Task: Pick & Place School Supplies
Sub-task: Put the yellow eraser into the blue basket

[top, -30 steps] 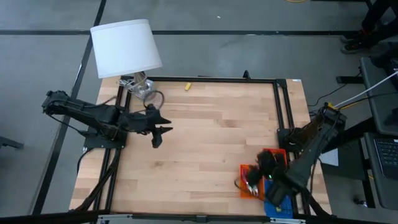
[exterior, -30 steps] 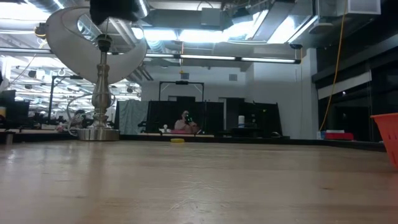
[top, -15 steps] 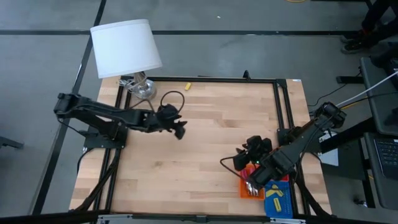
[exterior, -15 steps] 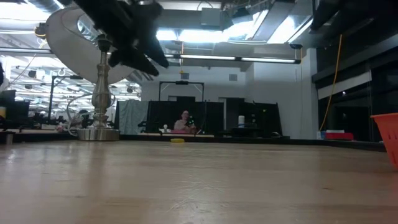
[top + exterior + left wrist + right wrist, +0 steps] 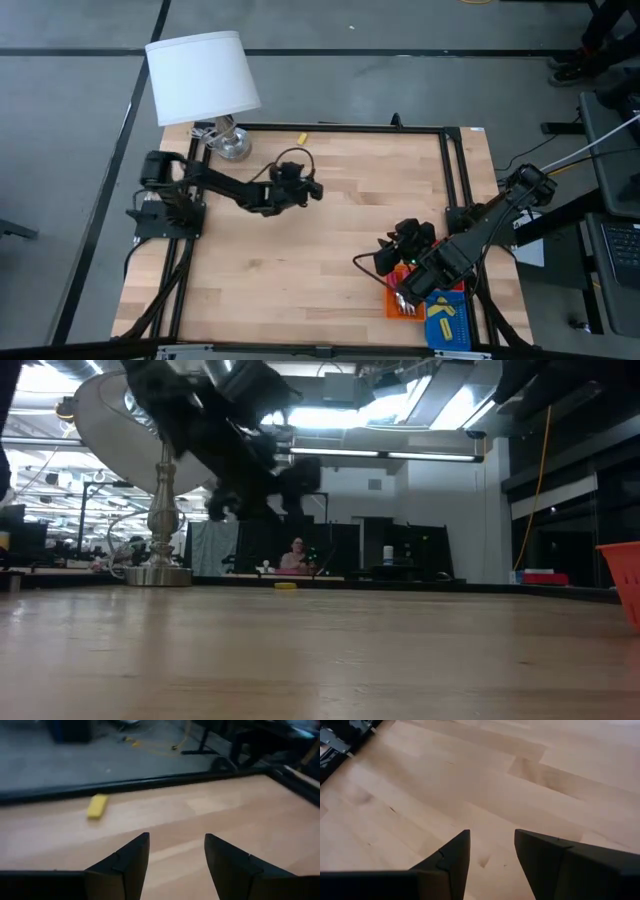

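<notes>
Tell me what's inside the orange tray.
In the high view, the orange tray shows red-handled tools at its near edge. The right arm covers the rest, so anything else inside is hidden.

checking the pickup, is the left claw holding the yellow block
No, the left claw is open and empty, and the yellow block lies ahead on the table.

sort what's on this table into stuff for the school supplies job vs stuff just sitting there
Job:
- small yellow block at the far table edge
- left pincer, open, above the table's middle
- right pincer, open, beside the trays
- orange tray
- blue tray

Just there:
- lamp
</notes>
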`<act>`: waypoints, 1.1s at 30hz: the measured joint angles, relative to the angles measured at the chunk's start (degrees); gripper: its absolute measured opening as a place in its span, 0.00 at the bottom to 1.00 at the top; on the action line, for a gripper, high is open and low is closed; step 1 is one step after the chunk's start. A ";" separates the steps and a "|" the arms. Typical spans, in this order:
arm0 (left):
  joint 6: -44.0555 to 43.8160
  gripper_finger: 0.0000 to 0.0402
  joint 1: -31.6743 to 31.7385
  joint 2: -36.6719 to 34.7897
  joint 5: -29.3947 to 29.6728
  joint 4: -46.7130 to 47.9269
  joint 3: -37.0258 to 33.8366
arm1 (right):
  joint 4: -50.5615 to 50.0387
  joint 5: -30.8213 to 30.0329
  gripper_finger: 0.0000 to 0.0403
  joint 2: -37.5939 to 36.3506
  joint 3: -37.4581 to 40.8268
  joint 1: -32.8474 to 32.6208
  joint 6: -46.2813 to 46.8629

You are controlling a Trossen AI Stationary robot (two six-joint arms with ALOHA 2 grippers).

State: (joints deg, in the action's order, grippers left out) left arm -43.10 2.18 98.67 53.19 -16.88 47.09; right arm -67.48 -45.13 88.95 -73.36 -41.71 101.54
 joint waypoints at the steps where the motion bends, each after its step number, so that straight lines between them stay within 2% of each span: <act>1: 3.99 0.46 0.28 1.81 -0.39 -3.82 0.00 | -0.02 -0.31 0.39 0.00 0.00 0.00 -0.02; 5: 12.71 0.46 2.60 8.02 -3.39 -15.21 0.00 | -0.04 -0.45 0.38 0.00 0.00 -0.01 -0.04; 9: 12.55 0.46 6.09 11.37 -3.37 -15.12 0.00 | -0.51 0.35 0.38 0.00 0.00 -0.37 -0.09; 15: 19.85 0.46 11.14 13.36 -3.23 -14.63 -0.54 | -1.12 -2.12 0.38 0.00 0.00 -0.34 -0.11; 20: 15.26 0.46 16.04 13.35 -3.61 -16.40 -4.08 | -1.77 -4.24 0.38 0.09 0.00 0.02 0.05; 22: 14.75 0.47 18.20 13.38 -7.54 -19.53 -5.48 | -2.36 -4.84 0.38 0.20 0.00 0.11 1.15; 24: 15.76 0.47 20.36 13.36 -14.02 -22.47 -5.99 | -2.40 -5.06 0.38 0.20 0.00 0.31 1.34; 27: 18.07 0.48 23.01 13.36 -21.83 -23.04 -6.10 | -2.41 -5.56 0.38 0.20 0.00 0.42 1.36; 33: 17.52 0.47 25.39 13.33 -24.85 -21.07 -6.01 | -2.43 -6.09 0.38 0.22 0.00 0.42 1.83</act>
State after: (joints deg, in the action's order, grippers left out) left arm -25.58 27.57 112.01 28.33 -37.95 41.08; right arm -69.91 -51.22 89.17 -73.36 -41.30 103.36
